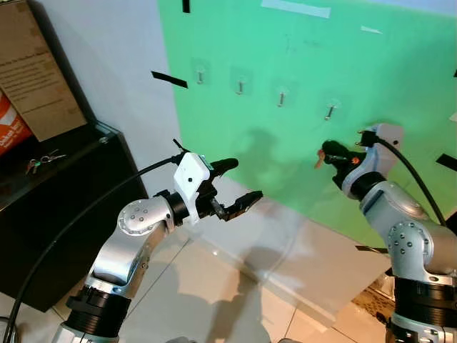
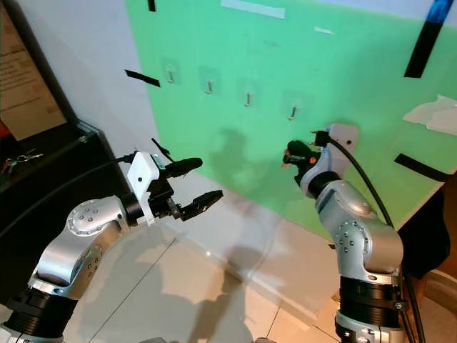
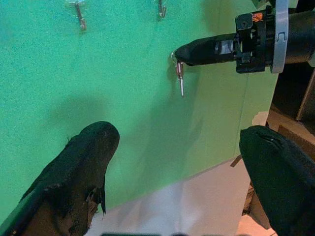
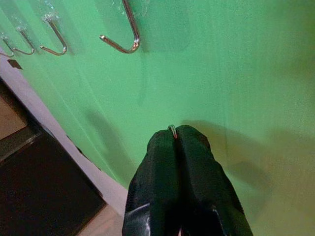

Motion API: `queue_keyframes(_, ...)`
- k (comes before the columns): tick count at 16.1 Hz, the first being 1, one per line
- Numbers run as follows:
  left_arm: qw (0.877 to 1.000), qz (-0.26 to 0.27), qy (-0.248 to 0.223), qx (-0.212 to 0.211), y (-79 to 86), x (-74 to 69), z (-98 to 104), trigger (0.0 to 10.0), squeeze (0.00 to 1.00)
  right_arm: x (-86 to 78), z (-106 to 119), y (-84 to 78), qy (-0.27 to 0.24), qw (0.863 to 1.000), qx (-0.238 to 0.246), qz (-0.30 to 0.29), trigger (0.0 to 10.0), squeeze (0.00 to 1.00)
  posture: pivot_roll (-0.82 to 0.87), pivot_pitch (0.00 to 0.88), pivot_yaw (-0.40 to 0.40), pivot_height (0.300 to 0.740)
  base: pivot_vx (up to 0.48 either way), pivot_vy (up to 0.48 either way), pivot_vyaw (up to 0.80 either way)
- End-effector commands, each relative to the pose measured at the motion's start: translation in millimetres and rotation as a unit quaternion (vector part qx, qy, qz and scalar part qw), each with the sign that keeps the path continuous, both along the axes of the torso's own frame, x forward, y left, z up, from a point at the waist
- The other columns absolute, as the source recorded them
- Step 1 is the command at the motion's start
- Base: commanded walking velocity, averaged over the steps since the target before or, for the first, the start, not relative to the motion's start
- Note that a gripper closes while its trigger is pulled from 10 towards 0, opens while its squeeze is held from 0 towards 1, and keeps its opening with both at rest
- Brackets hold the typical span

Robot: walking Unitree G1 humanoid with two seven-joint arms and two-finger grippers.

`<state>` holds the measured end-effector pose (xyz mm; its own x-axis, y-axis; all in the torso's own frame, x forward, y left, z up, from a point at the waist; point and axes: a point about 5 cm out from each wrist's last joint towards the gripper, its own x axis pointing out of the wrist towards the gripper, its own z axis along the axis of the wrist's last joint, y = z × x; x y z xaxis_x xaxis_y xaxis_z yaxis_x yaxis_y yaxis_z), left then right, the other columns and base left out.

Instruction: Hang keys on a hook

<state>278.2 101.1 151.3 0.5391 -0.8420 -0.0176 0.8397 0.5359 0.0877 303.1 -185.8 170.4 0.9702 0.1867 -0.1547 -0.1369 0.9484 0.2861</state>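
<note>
— Facing what, exactly?
— A green board on a white wall, tiled floor below, a black cabinet on the left.
— The arms?
— The right gripper is raised near the board below the rightmost hook, fingers pinched on a key by its ring. The left gripper is held out mid-air, fingers wide.
— Counts?
— Four hooks; another bunch of keys lies on the cabinet.

Bright, even light (soft shadows)
</note>
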Motion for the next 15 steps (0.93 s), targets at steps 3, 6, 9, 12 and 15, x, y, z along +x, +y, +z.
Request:
queue_keyframes(3, 1.000, -0.001, -0.004, 0.011, -0.2, 1.6, 0.4, 10.0, 0.00, -0.1, 6.7, 3.4, -0.015, 1.000, 0.003, 0.008, 10.0, 0.00, -0.10, 0.000, 0.037, 0.740, 0.000, 0.000, 0.00)
queue_keyframes(6, 1.000, -0.001, -0.004, 0.011, -0.1, 1.9, 0.5, 10.0, 0.00, -1.3, 36.1, 1.4, -0.116, 0.993, 0.023, 0.010, 10.0, 0.00, -0.10, 0.000, 0.037, 0.740, 0.000, 0.000, 0.00)
queue_keyframes(9, 1.000, -0.003, -0.004, 0.011, -1.4, 1.6, 0.1, 10.0, 0.00, -3.0, 45.8, 3.6, -0.141, 0.989, 0.001, 0.031, 10.0, 0.00, -0.10, 0.000, 0.037, 0.740, 0.000, 0.000, 0.00)
queue_keyframes(12, 1.000, -0.004, -0.004, 0.010, -2.1, 1.4, -0.3, 10.0, 0.00, -2.3, 44.3, 3.1, -0.143, 0.989, -0.001, 0.023, 10.0, 0.00, -0.10, 0.000, 0.034, 0.740, 0.000, 0.000, 0.00)
queue_keyframes(15, 1.000, -0.005, -0.003, 0.011, -2.1, 0.6, -1.2, 10.0, 0.00, -1.0, 42.9, 7.6, -0.138, 0.990, 0.001, 0.033, 10.0, 0.00, -0.10, 0.000, 0.031, 0.740, 0.000, 0.000, 0.00)
